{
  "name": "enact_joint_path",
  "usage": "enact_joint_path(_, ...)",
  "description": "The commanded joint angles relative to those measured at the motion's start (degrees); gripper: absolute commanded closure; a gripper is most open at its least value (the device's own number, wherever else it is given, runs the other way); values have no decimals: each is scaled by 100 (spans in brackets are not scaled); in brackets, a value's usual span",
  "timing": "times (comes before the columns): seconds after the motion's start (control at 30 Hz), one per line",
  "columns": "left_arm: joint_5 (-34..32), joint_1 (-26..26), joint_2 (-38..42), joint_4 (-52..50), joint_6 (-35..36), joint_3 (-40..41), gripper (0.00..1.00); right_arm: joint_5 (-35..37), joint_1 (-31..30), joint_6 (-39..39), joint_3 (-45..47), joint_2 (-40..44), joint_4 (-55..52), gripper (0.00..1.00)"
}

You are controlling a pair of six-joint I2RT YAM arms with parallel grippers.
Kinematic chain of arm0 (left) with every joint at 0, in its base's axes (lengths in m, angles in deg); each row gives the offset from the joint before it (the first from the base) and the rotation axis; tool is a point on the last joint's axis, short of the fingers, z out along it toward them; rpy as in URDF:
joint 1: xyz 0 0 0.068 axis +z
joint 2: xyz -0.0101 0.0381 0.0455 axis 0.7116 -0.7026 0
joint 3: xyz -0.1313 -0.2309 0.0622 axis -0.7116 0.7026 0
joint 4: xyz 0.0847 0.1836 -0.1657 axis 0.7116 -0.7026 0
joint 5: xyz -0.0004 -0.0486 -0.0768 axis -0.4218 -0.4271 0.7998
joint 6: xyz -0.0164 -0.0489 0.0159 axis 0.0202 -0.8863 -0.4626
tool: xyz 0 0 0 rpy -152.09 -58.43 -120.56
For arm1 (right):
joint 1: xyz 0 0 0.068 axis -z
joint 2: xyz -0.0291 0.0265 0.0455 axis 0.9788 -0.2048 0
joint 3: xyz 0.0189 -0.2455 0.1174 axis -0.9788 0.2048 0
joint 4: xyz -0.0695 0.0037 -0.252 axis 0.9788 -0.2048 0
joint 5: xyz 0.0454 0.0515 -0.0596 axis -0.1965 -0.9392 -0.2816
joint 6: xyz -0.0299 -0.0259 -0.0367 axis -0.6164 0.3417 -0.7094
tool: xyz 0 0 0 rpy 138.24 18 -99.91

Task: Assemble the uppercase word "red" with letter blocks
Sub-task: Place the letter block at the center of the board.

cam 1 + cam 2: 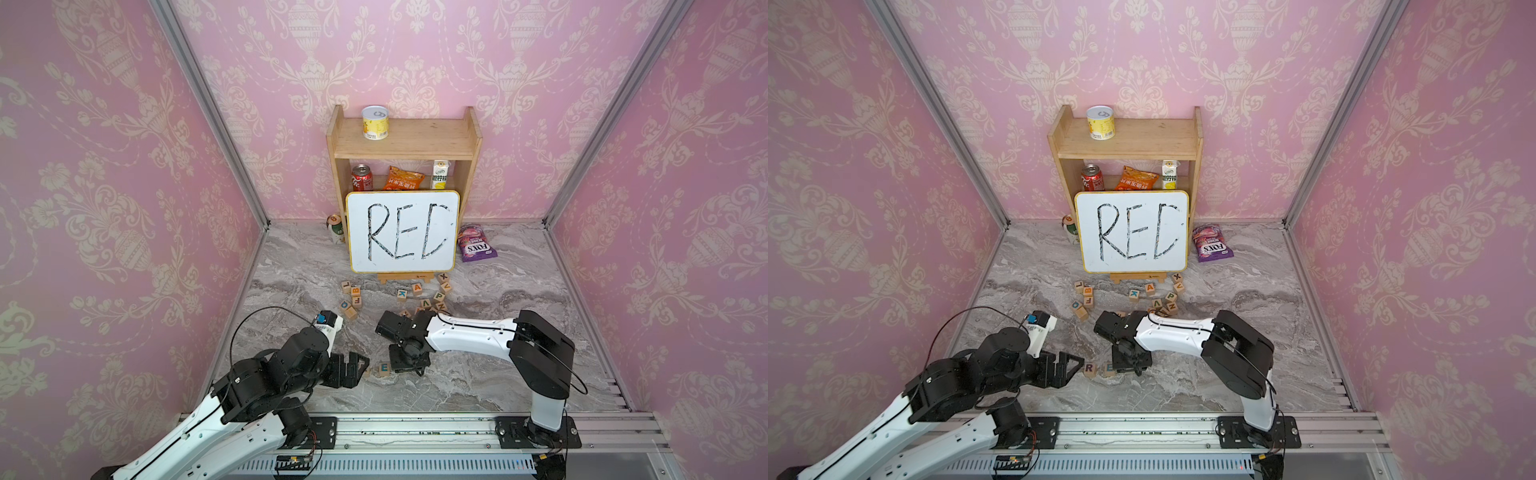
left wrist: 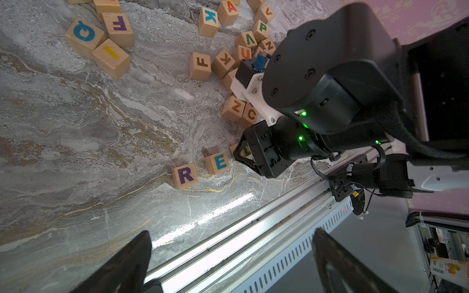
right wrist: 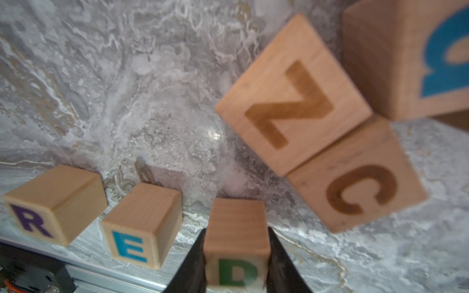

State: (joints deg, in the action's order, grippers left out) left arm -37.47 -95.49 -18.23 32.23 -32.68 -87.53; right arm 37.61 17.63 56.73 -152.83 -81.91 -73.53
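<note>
- Right next to the E block (image 3: 142, 223), on the side away from the R block (image 3: 50, 203), is the green D block (image 3: 236, 228). Its letter faces the same way as the other two, so the row already reads R-E-D with small gaps.
- The right gripper (image 3: 236, 230) has the D block between its fingers (image 3: 195, 258). Both pads look flush on its side faces, so I'd call it pinched. I can't tell if the block's fully down on the marble table (image 3: 152, 101).
- Here's the bit that matters: the fingers close along the row's line, so one finger is sitting in the gap between the D and the E block. When they spread, that finger heads toward the E block, so I'd open only a little and then lift straight up.
- The left gripper (image 2: 231, 232) is past the R block from the E block, with its fingers spread wide and nothing in them. The right arm's clearly the one on the job.
- The spare Z block (image 3: 291, 101) and C block (image 3: 355, 187) are on the whiteboard side of the D block, clear of the row.
</note>
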Motion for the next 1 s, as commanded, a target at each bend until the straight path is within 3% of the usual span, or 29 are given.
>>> enact_joint_path(0.0,-106,-50,44,-100,-96,89,1,82,-53,80,-46,1,-146,59)
enact_joint_path(0.13,-108,-45,26,-34,-105,119,1,110,-58,74,-37,79,-156,54)
enact_joint_path(0.57,-80,-50,-49,152,-73,228,1,203,-59,-107,-104,503,-434,53)
enact_joint_path(0.77,-102,-48,-211,296,31,245,1,381,-64,-434,-144,955,-692,40)
enact_joint_path(0.97,-529,-41,-538,392,307,102,1,479,57,-950,-80,1449,-915,13)
